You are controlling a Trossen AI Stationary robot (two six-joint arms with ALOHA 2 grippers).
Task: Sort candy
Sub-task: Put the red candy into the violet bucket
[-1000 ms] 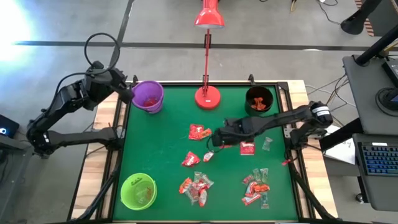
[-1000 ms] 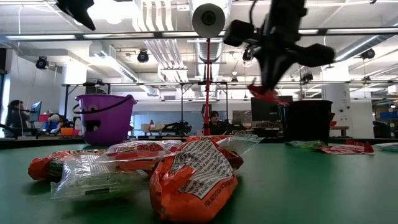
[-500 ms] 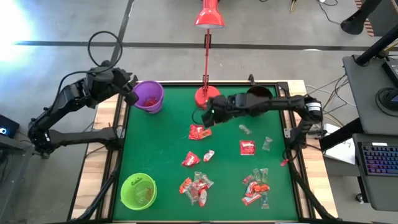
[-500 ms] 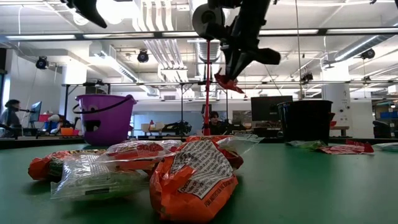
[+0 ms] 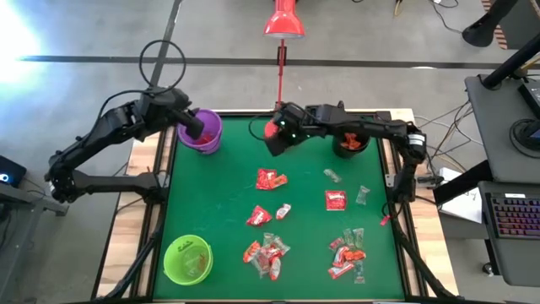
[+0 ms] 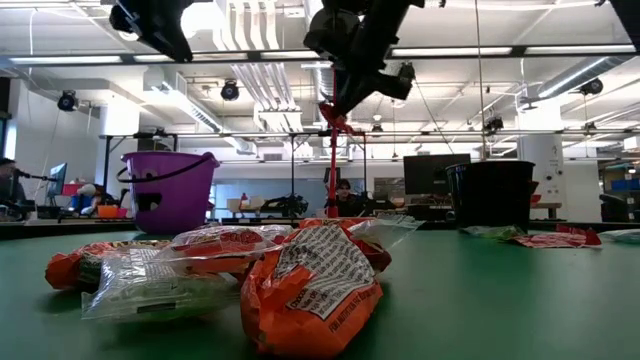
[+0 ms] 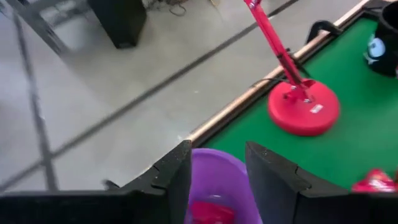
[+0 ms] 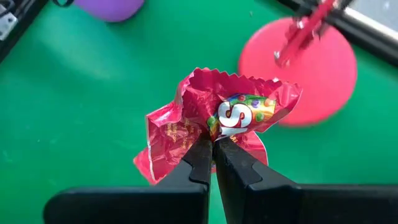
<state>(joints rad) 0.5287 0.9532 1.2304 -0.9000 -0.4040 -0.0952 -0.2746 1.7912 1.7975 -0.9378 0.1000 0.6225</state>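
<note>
Your right pincer pinches the red candy by its bunched-up middle (left pincer open): it could slip out.

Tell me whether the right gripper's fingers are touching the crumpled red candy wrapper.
Touching. The right wrist view shows the right gripper with fingers pinched shut on the crumpled red candy wrapper, above the green table.

Right claw pinches red candy above the table.
</note>
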